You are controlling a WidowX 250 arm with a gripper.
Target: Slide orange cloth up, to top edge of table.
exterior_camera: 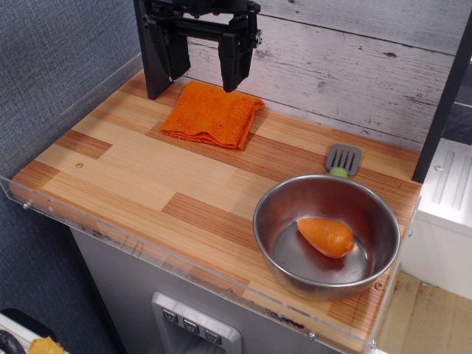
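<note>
The orange cloth (213,114) lies near the counter's (133,177) top edge, toward its top-left corner. The claw (203,70) hangs above it, fingers spread wide, holding nothing. This looks like the approach; next it should press down and push toward that edge.

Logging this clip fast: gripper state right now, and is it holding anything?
Black gripper: open, empty, fingers spread above the back edge of the folded orange textured cloth; contact cannot be told.

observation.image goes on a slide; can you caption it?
Open hand above the orange cloth at the table's far edge; carrot in the bowl.
</note>
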